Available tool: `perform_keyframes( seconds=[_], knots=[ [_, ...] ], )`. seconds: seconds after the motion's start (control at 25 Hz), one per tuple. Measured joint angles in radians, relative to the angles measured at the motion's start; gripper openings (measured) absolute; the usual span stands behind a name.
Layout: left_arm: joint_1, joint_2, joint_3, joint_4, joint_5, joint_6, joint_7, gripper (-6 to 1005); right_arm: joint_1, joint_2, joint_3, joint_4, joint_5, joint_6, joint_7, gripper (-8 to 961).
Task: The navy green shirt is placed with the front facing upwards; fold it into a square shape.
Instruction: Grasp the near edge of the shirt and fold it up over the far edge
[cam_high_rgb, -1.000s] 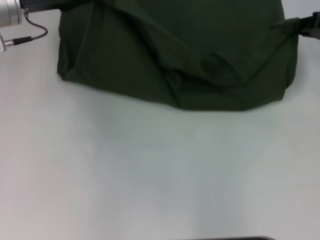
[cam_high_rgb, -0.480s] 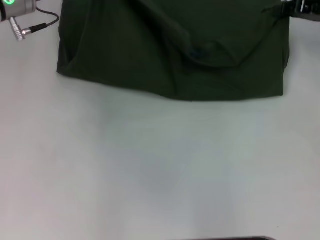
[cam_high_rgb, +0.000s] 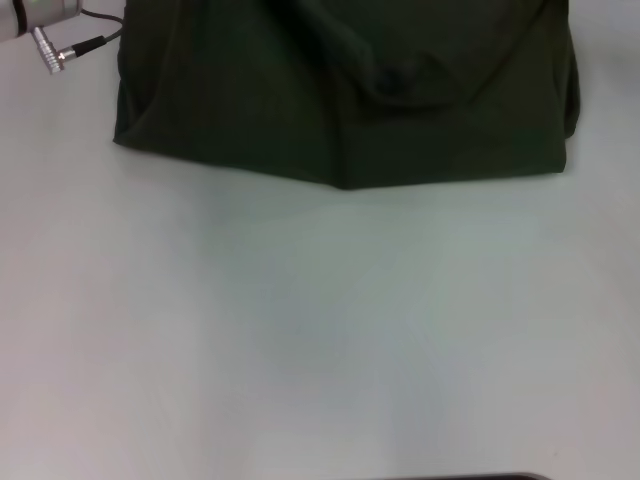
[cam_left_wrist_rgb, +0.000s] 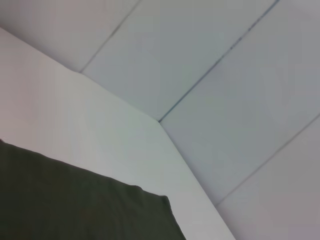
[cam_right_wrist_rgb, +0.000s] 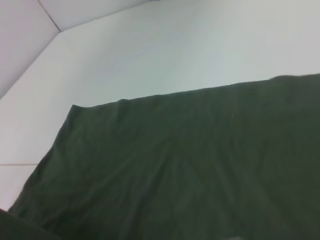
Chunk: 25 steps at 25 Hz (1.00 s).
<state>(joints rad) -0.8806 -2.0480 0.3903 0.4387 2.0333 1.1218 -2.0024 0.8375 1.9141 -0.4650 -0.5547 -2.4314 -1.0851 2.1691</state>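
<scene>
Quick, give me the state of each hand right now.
Left hand: out of view; only part of its arm shows at the shirt's far left corner.
Right hand: not in view.

Left arm's silver wrist section (cam_high_rgb: 40, 12) with cable plug at far left top corner of head view. Left gripper unseen. Right arm and gripper out of view.

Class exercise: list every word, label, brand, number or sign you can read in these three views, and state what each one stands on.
None can be read. The green shirt shows only plain fabric in the head view and both wrist views, with no lettering or label in sight. The white table is unmarked, and the metal arm part at the head view's top left carries no readable text.
</scene>
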Motion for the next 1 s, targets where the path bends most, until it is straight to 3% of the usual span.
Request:
perform_keyframes(
  seconds=[0.28, 0.6, 0.8, 1.0],
  knots=[
    [0.005, -0.023, 0.002, 0.0, -0.003, -0.042, 0.016, 31, 0.0, 0.021, -0.05, 0.012, 0.0, 0.072, 0.008, 36],
    [0.012, -0.072, 0.002, -0.004, -0.003, -0.117, 0.064, 31, -0.008, 0.053, -0.069, 0.018, 0.0, 0.148, -0.002, 35],
    [0.014, -0.107, -0.001, -0.005, -0.032, -0.188, 0.099, 31, -0.003, 0.062, -0.097, 0.049, 0.0, 0.208, -0.002, 35],
    [0.02, -0.115, 0.0, -0.036, -0.1, -0.248, 0.153, 31, -0.001, 0.076, -0.113, 0.05, 0.0, 0.249, -0.003, 70]
  ],
)
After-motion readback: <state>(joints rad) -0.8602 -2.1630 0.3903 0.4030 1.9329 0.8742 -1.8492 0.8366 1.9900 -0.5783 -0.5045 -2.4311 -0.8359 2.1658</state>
